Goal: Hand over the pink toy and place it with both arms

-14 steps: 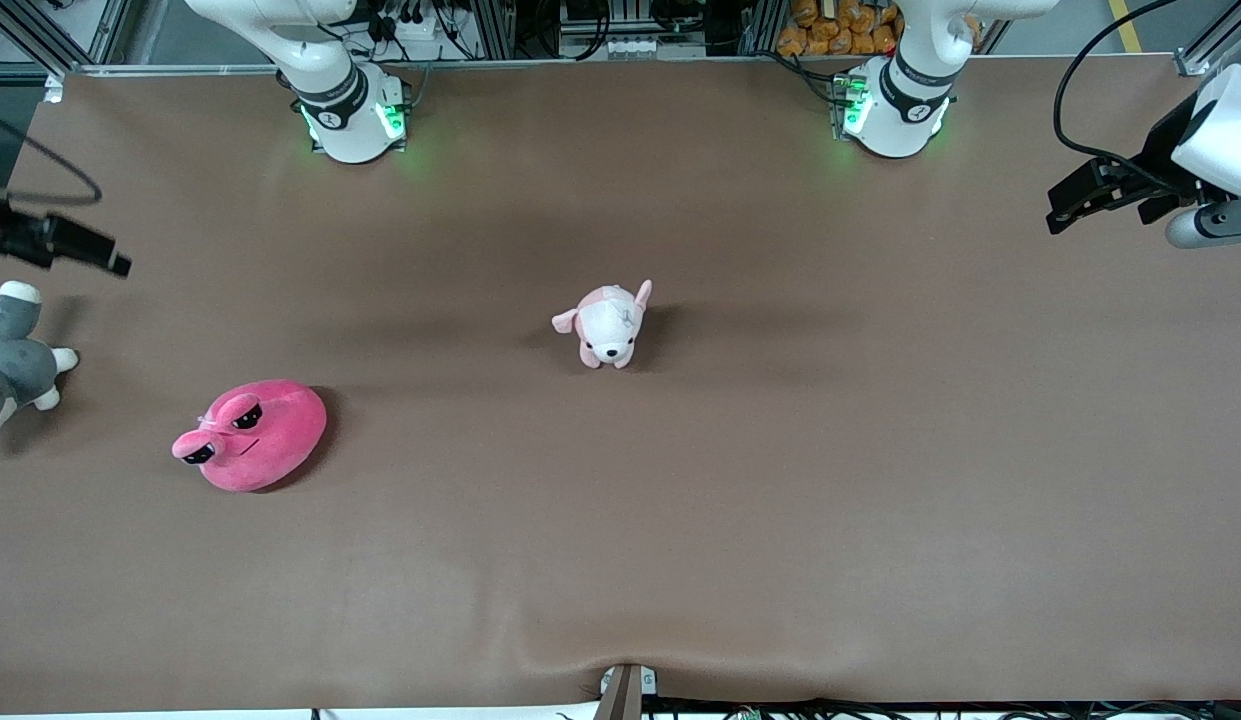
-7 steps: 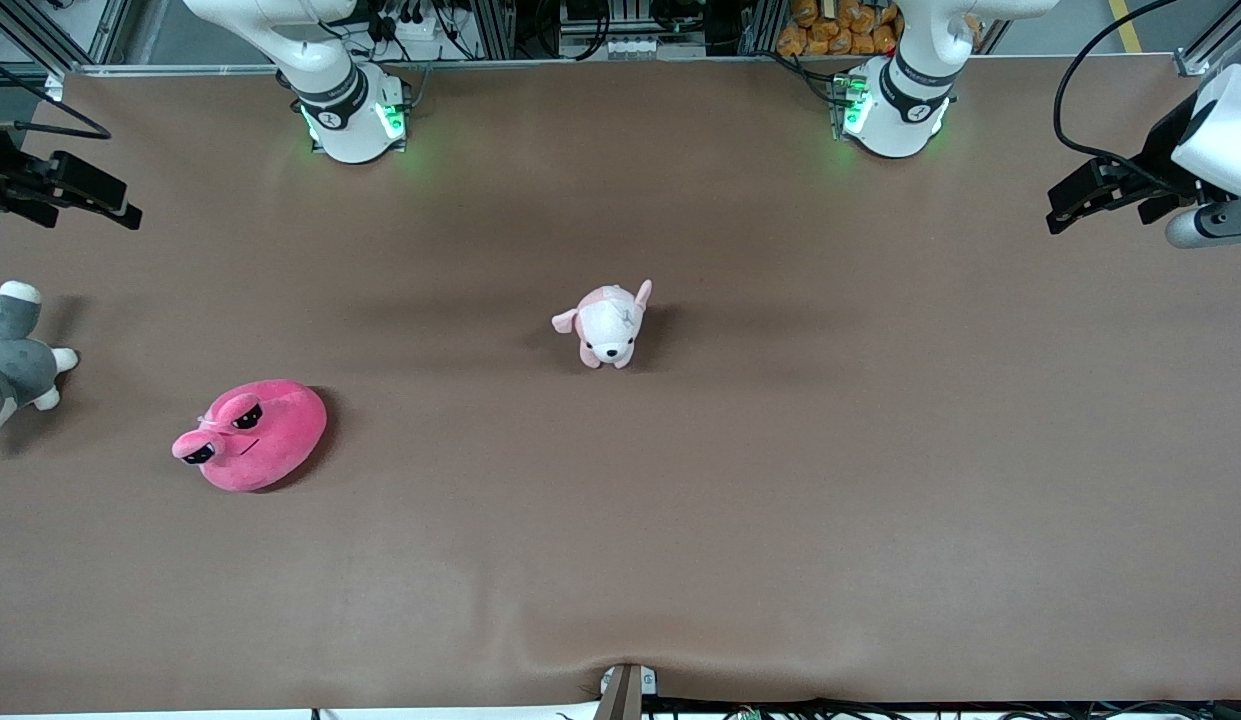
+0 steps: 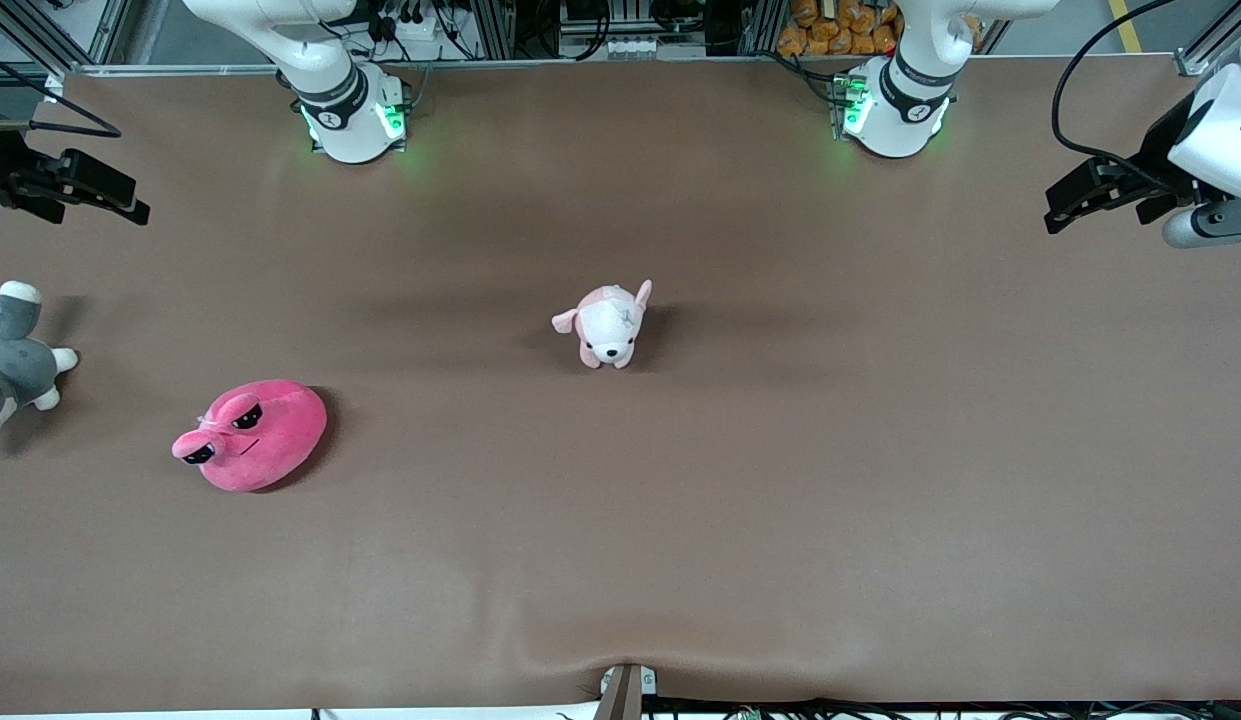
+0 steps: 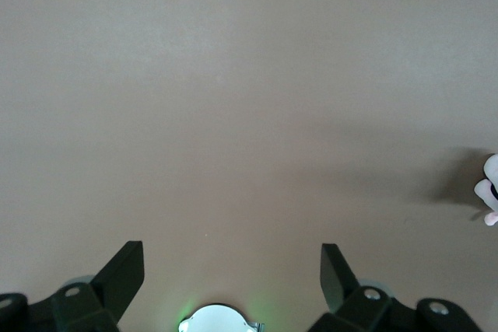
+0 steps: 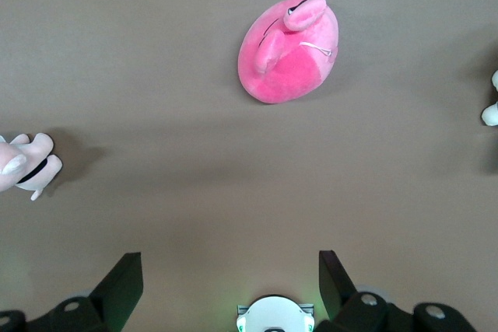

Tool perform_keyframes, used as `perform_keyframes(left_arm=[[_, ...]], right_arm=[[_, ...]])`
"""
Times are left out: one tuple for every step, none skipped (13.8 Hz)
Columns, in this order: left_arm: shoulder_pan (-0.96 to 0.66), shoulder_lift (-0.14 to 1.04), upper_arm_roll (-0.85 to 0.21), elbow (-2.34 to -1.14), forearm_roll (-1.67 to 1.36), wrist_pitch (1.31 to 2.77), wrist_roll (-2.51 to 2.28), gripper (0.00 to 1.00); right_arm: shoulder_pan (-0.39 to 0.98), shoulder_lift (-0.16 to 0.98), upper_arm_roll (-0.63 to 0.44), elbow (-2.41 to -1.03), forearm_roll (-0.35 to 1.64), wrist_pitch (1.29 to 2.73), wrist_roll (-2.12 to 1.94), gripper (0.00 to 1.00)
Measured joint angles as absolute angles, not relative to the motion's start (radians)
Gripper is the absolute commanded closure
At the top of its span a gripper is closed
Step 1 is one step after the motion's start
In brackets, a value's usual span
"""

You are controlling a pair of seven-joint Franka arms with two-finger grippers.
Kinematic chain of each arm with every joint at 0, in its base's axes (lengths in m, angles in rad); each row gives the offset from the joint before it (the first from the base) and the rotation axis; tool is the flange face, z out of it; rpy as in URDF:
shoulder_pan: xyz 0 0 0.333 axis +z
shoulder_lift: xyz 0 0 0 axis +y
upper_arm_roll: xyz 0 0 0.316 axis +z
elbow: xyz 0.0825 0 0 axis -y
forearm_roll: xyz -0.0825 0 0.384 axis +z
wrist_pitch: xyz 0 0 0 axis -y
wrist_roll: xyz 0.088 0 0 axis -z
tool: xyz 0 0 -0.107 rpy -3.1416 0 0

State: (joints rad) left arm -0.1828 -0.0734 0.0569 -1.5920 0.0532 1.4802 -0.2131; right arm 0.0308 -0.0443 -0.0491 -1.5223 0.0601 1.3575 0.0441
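Note:
The pink toy (image 3: 250, 435), a round hot-pink plush with half-lidded black eyes, lies on the brown table toward the right arm's end. It also shows in the right wrist view (image 5: 288, 52), well clear of the jaws. My right gripper (image 3: 130, 203) hangs open and empty over the table's edge at the right arm's end; in its own view (image 5: 229, 281) only bare table lies between the fingers. My left gripper (image 3: 1065, 205) hangs open and empty over the left arm's end of the table, with bare table under it (image 4: 229, 270).
A small pale pink-and-white puppy plush (image 3: 608, 325) stands mid-table; it shows at the edge of both wrist views (image 5: 23, 165) (image 4: 490, 192). A grey-and-white plush animal (image 3: 15, 365) lies at the right arm's end, beside the pink toy. The arm bases (image 3: 350, 110) (image 3: 895, 110) stand along the farther edge.
My right gripper has moved away from the front camera and slightly inward over the table. The left gripper has barely shifted. The toys have not moved.

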Motion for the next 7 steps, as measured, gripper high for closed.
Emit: perform_keyframes(left_arm=[[-0.183, -0.073, 0.056, -1.592, 0.053, 1.480, -0.213, 0.00], [-0.183, -0.073, 0.055, -1.591, 0.053, 1.482, -0.213, 0.00], [-0.183, -0.071, 0.055, -1.589, 0.053, 1.484, -0.213, 0.00], [-0.183, -0.068, 0.055, -1.584, 0.053, 1.485, -0.213, 0.00], [-0.183, -0.063, 0.055, -1.579, 0.053, 1.485, -0.213, 0.00], [-0.183, -0.059, 0.055, -1.576, 0.053, 1.486, -0.213, 0.00], [-0.183, -0.056, 0.055, -1.575, 0.053, 1.486, -0.213, 0.00]], right_arm=[[0.035, -0.044, -0.048, -1.522, 0.059, 1.358, 0.044, 0.00], [0.037, -0.044, -0.048, -1.522, 0.059, 1.358, 0.044, 0.00], [0.038, -0.044, -0.048, -1.522, 0.058, 1.359, 0.044, 0.00], [0.038, -0.044, -0.048, -1.522, 0.058, 1.359, 0.044, 0.00], [0.038, -0.044, -0.048, -1.522, 0.058, 1.359, 0.044, 0.00], [0.038, -0.044, -0.048, -1.522, 0.058, 1.360, 0.044, 0.00], [0.038, -0.044, -0.048, -1.522, 0.058, 1.360, 0.044, 0.00]])
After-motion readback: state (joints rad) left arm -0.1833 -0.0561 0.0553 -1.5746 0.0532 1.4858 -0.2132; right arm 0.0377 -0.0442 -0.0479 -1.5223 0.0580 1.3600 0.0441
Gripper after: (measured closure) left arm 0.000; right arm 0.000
